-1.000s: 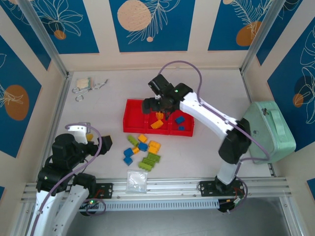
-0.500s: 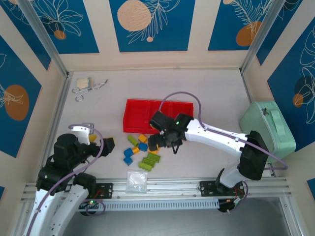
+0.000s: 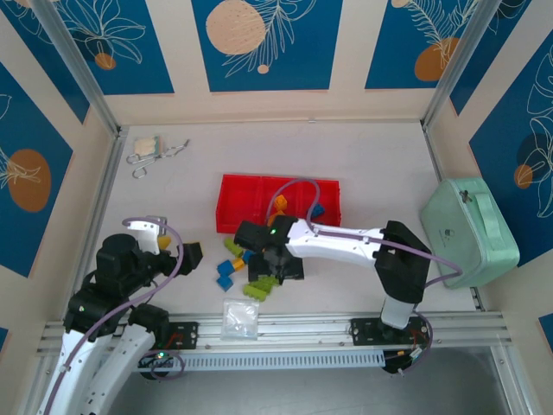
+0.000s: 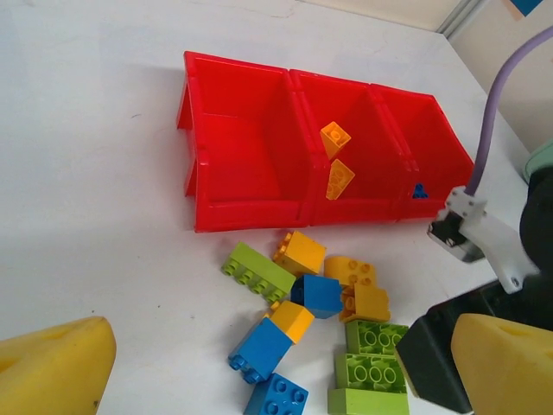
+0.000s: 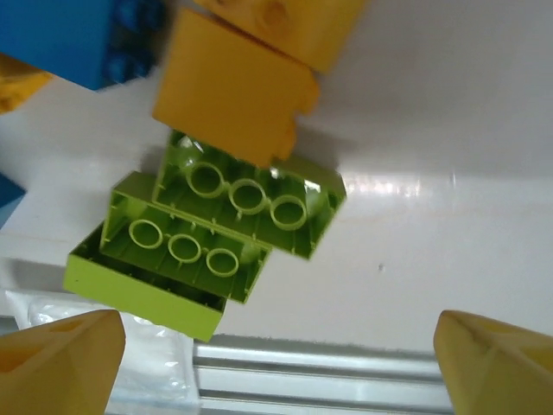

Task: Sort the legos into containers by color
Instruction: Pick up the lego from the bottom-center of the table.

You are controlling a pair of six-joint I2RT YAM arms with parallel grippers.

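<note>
Early in the sort: two orange-yellow legos [image 4: 340, 177] in the red tray's [image 4: 246, 216] middle compartment, two blue legos [image 4: 417, 191] in its 3 o'clock end; right gripper [image 5: 276, 359], spread wide, hovers over lime green bricks [image 5: 251, 199] at the tray's 6 o'clock.

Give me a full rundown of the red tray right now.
The red tray is one long glossy plastic piece, dividers splitting it into three square compartments, lying flat on the white table. The left compartment is bare; the middle holds two orange-yellow bricks; the right holds two blue bricks.
</note>
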